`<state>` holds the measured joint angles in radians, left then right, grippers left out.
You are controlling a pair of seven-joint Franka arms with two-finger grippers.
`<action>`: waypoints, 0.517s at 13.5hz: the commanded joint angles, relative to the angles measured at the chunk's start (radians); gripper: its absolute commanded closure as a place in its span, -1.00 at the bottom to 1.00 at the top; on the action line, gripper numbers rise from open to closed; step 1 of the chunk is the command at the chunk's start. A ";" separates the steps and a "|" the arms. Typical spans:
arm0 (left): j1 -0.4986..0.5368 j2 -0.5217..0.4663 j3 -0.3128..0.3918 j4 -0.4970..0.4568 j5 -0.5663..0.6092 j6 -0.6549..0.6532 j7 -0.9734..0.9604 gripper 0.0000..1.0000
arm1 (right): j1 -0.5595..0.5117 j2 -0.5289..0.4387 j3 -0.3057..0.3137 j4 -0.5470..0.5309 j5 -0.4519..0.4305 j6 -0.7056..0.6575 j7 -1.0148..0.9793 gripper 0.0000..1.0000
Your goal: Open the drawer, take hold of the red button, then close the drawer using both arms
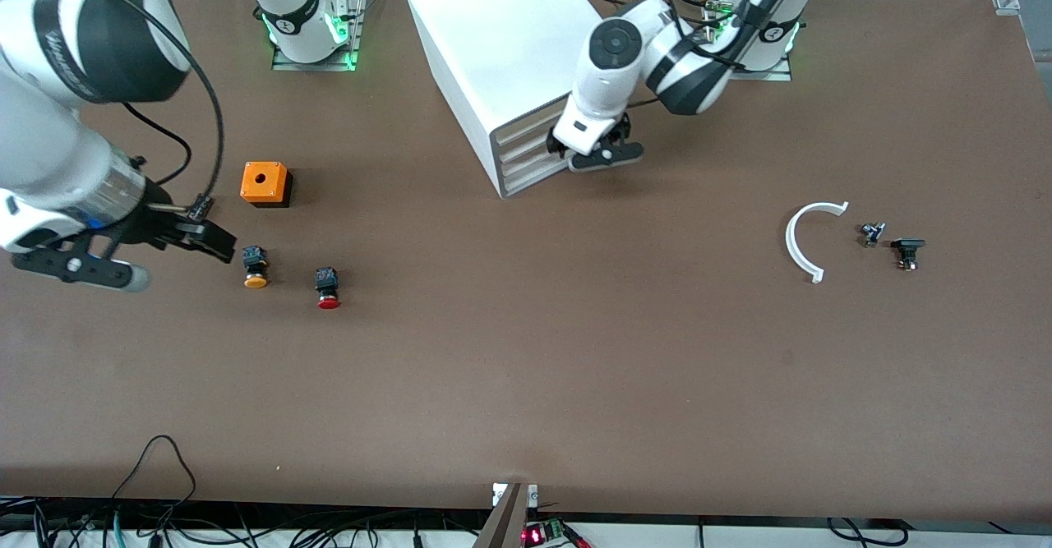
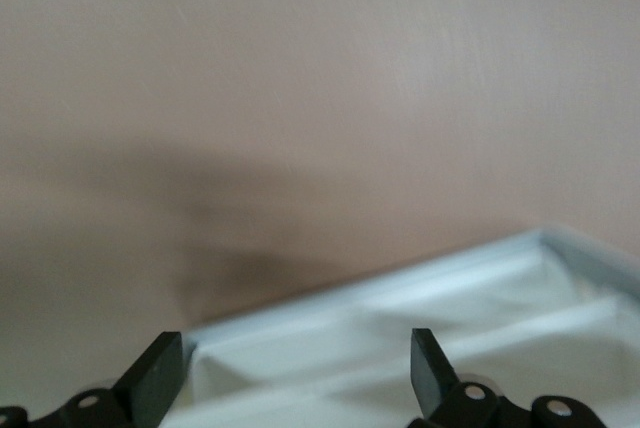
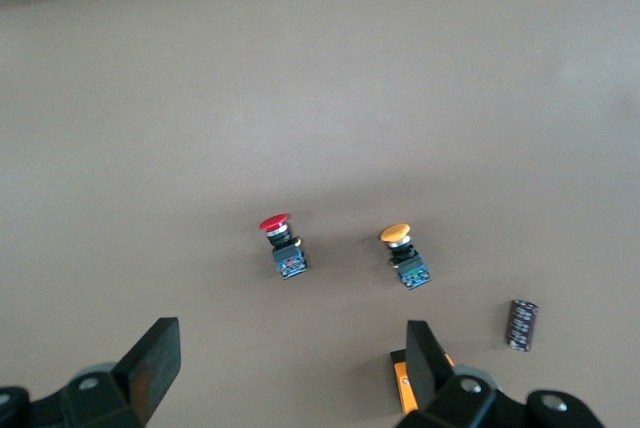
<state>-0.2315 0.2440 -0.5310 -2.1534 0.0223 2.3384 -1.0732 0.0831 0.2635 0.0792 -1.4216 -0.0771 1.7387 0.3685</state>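
Starting with the right gripper (image 3: 285,373): high over the bare table, at about 9 o'clock from the yellow button (image 1: 256,269) on the front view's clock. Jaws spread wide, nothing between them, touching nothing.

Could easily go wrong here. Two look-alike buttons side by side, the yellow button closer to the fingers and the button (image 1: 328,289) with the red cap a bit past it, at about 5 o'clock from the orange box (image 1: 265,182). Might pinch the yellow one by mistake, or bump it on the way to the red one. Might also knock the red one over, being so small and top-heavy (lying on its side, by the look of it).

Next, the white cabinet (image 1: 501,39) near 12 o'clock on the table. All four fronts look pushed in, so the drawer (image 1: 526,158) looks shut.

Then the left gripper (image 1: 600,154), right at the corner of those drawer fronts. Jaws spread apart, holding nothing; hard to tell if touching the rim. Could hook the wrong drawer, all four being alike and close together. Could slip off the thin edge, or drag the whole cabinet along instead of the drawer.
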 commanded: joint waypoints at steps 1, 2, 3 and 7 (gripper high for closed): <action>0.027 -0.031 0.164 0.062 0.024 0.004 0.021 -1.00 | -0.005 -0.069 -0.002 -0.002 0.013 -0.088 0.006 -1.00; 0.027 -0.041 0.208 0.081 0.024 -0.001 0.086 -1.00 | -0.005 -0.084 -0.012 -0.002 0.001 -0.135 0.003 -1.00; 0.030 -0.054 0.259 0.083 0.024 -0.001 0.204 -1.00 | -0.005 -0.102 -0.025 -0.002 -0.004 -0.183 -0.009 -1.00; 0.064 -0.167 0.439 0.086 0.007 -0.065 0.600 -1.00 | -0.005 -0.147 -0.177 -0.020 0.019 -0.240 -0.279 -1.00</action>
<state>-0.1706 0.1604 -0.1487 -2.0581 0.0240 2.3337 -0.6207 0.0803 0.1399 -0.0321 -1.4199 -0.0791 1.5152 0.2116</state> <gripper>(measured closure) 0.000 0.000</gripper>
